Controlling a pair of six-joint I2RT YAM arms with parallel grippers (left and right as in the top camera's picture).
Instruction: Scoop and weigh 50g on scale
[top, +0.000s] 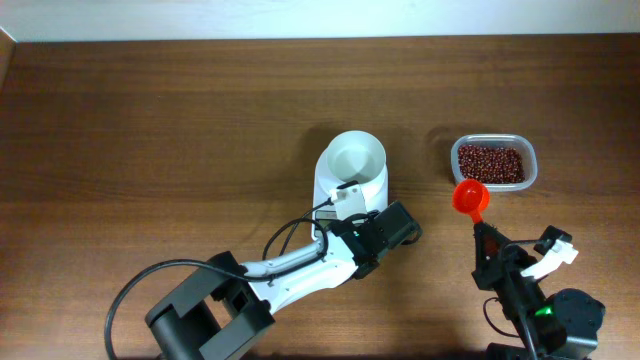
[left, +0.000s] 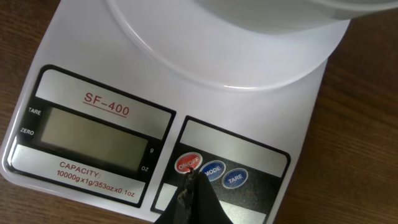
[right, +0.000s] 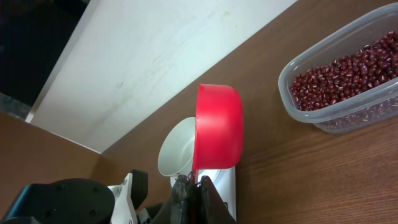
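From above, the scale (top: 322, 190) sits mid-bench (top: 150, 120), partly hidden under a round white bowl (top: 355, 158) standing on its platform. The left claw (top: 352, 212) reaches over its front edge. Only the left wrist view shows the scale (left: 155, 106) close up: the "SF-400" label, a blank grey display, and the claw (left: 188, 179) clenched on nothing, its dark tip meeting the lower edge of the red ON/OFF button (left: 188, 163), beside two blue buttons.

Right of the scale, the overhead shows a clear tub of red beans (top: 492, 163) and the right claw (top: 480, 240) grasping a red scoop (top: 470, 195) by its handle, cup just beside the tub's near edge. The right wrist view adds the scoop's (right: 217, 127) outer wall, the clenched claw (right: 193, 190) beneath it, the tub (right: 348, 81) and the bowl (right: 177, 149) behind
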